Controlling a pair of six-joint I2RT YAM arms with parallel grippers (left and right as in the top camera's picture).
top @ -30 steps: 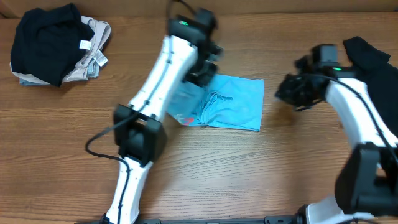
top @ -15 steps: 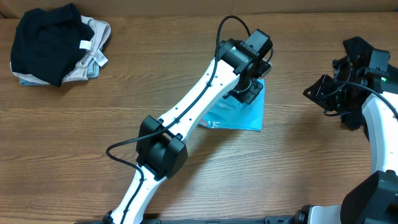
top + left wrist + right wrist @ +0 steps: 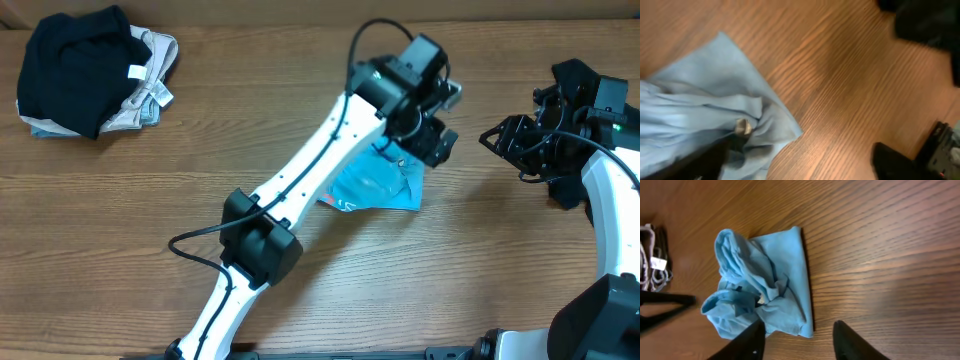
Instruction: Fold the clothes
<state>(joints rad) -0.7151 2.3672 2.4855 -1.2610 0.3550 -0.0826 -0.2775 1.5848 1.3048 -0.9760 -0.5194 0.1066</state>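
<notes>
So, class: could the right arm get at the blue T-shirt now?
Probably yes: bare table separates the open right claw from the T-shirt, though the left claw sits over its near edge.

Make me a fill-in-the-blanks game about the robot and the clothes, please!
The T-shirt under the left arm is light ____.
It lies on a table that looks like ____.
The right fingers are ____ and hold nothing.
The pile of dark clothes sits at the table's far ____ corner.
Missing words: blue, wood, open, left.

Even, warm indoor light; left wrist view motion-blurred, others fairly sharp, soft shadows
</notes>
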